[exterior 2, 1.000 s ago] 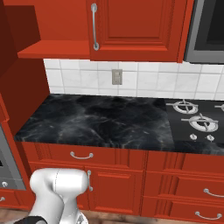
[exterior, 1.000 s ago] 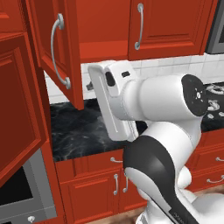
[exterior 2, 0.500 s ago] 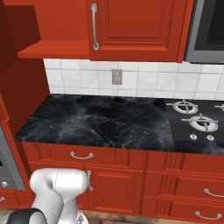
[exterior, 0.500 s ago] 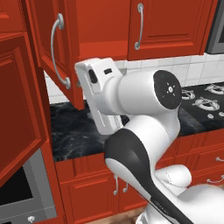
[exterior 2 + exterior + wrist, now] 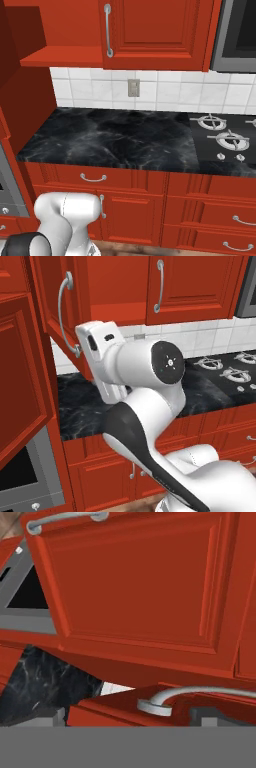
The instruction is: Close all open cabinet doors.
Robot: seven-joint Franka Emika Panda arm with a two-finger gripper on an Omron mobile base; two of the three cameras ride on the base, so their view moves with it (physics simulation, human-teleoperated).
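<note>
Doors first: a glossy red upper cabinet door with a curved silver bar handle (image 5: 60,311) is standing ajar at ten o'clock of the left base view, and another panelled red door (image 5: 22,381) is swinging out at nine. The white arm's gripper (image 5: 102,368) is hanging just right of the handle's lower end; I cannot tell its jaw state. Black marble counter (image 5: 115,137) is lying beneath.

The glossy red open cabinet door with a raised inner panel (image 5: 52,303) carried a curved silver bar handle (image 5: 64,313); a second red panelled door (image 5: 135,582) was the same shade. The closed red upper cabinet door (image 5: 152,30) matched them. The polished stone counter (image 5: 115,137) was black with pale grey marbled veining. The square wall tiles (image 5: 165,95) were white, the gas hob (image 5: 225,142) black with silver burners, the jointed robot arm (image 5: 150,386) white and dark.
</note>
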